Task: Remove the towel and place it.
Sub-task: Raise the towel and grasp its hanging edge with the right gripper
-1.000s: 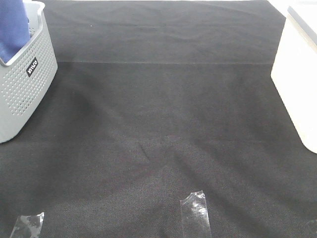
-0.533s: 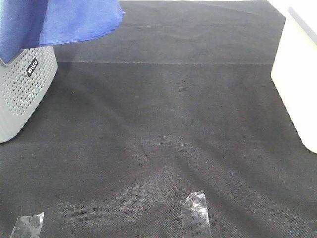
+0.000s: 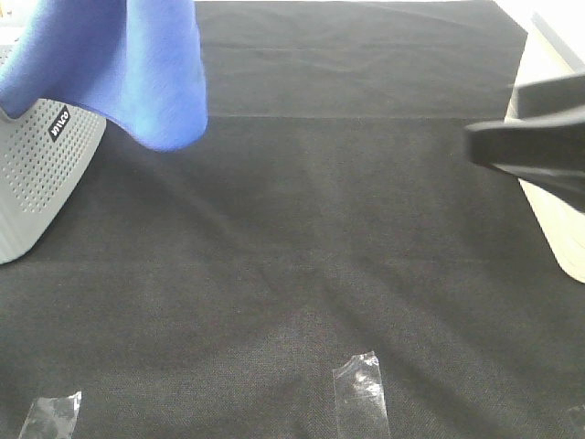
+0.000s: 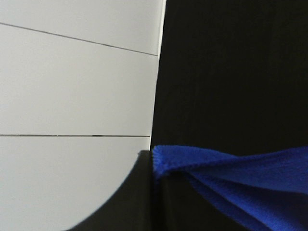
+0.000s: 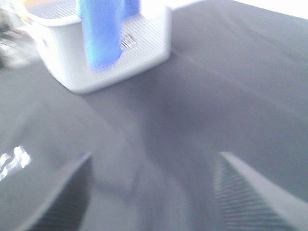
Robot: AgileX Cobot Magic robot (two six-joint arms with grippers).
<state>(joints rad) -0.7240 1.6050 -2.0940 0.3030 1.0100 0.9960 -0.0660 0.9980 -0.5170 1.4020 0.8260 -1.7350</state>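
Observation:
The blue towel (image 3: 128, 64) hangs in the air above and beside the grey perforated basket (image 3: 37, 174) at the far left, its lower fold drooping over the black table cloth. In the left wrist view my left gripper (image 4: 153, 161) is shut on an edge of the towel (image 4: 240, 178). The left arm itself is above the exterior view's top edge. From the right edge my right gripper (image 3: 480, 146) shows as a blurred black shape. Its fingers stand open over bare cloth (image 5: 154, 192), pointing towards the basket (image 5: 110, 57) and the towel (image 5: 103, 33), with nothing between them.
A white box (image 3: 558, 219) stands at the right edge. Pieces of clear tape (image 3: 361, 393) lie on the black table cloth (image 3: 302, 238) near the front. The pale floor (image 4: 72, 96) beyond the table's edge shows in the left wrist view.
The towel has risen out of the basket and swung right over the cloth. My right gripper has come into view from the right edge.

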